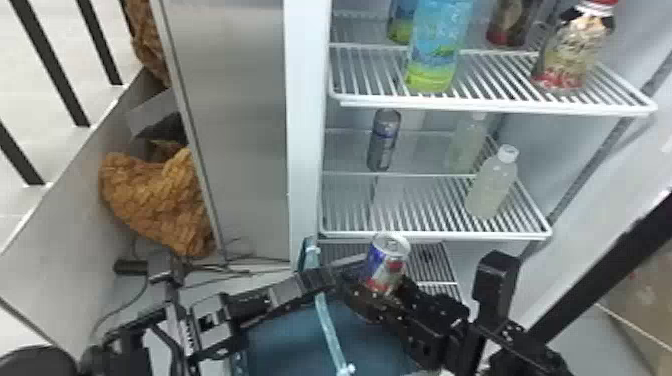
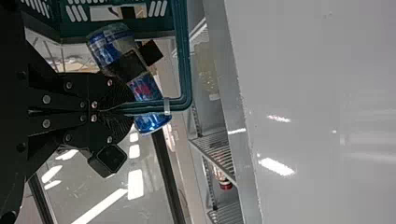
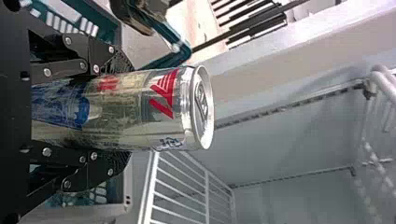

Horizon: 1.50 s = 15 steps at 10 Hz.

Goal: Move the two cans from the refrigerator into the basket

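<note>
My left gripper is at the basket's handle; the basket is below. In the left wrist view, this gripper is shut on the handle. My right gripper holds a silver-and-blue can upright above the basket's right part, in front of the refrigerator. The right wrist view has the gripper closed around the can, its top sticking out past the fingers. A dark, slim can stands at the back left of the middle shelf.
Two pale bottles, one of them the nearer bottle, stand on the middle shelf's right side. The upper shelf bears several bottles. A refrigerator side wall rises left of the shelves, and a black bar slants at the right.
</note>
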Tool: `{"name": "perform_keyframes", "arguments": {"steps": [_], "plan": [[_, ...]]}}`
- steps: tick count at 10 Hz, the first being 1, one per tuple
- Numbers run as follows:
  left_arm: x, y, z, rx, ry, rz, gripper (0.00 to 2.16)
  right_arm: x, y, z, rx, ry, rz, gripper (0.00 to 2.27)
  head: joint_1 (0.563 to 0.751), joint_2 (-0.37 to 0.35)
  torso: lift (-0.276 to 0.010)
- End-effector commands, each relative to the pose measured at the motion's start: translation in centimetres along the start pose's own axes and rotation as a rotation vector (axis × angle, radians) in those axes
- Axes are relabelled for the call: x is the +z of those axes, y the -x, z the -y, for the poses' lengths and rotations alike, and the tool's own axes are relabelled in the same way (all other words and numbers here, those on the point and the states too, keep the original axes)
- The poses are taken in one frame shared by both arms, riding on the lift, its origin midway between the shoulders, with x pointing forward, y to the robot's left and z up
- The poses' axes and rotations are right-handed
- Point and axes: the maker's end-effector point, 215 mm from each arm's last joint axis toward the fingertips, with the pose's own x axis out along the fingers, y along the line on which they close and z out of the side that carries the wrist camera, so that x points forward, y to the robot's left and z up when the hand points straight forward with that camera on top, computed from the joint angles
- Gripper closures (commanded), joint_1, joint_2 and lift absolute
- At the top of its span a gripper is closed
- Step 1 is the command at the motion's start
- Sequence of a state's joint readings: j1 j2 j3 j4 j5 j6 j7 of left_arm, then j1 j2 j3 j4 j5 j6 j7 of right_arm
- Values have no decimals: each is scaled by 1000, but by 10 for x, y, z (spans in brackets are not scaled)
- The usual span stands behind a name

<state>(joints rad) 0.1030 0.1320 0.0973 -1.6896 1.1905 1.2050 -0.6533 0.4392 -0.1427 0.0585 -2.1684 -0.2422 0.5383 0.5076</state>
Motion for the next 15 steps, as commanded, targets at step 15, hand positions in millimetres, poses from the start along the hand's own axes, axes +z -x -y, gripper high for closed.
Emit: {"name": "perform_keyframes", "arguments": {"steps": [15], "plan": [[-1,1,0,-3,7,7,1210,106,41,104,-331,136,308,265,695,-209,-219]]}}
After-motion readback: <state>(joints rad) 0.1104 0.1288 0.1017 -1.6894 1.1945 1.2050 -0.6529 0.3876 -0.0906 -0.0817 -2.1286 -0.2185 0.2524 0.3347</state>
